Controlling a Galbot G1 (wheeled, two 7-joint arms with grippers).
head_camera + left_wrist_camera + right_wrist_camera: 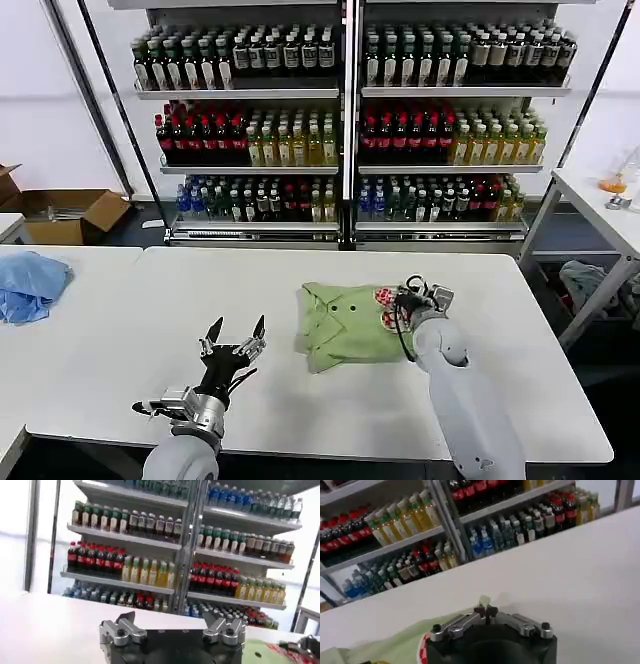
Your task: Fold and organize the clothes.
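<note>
Right gripper [415,293] pinched shut on shirt [345,325] edge; left gripper [235,335] idle, spread wide. Recommended: lift low, fold across evenly.

The left arm rises from the near left edge of the head view, wrist bent up, its left gripper [236,331] spread wide with both fingers pointing up and away from the body. The right arm reaches forward on the right side, forearm sloping upward to the wrist, and the right gripper [410,295] has its fingertips [486,611] pressed together.
</note>
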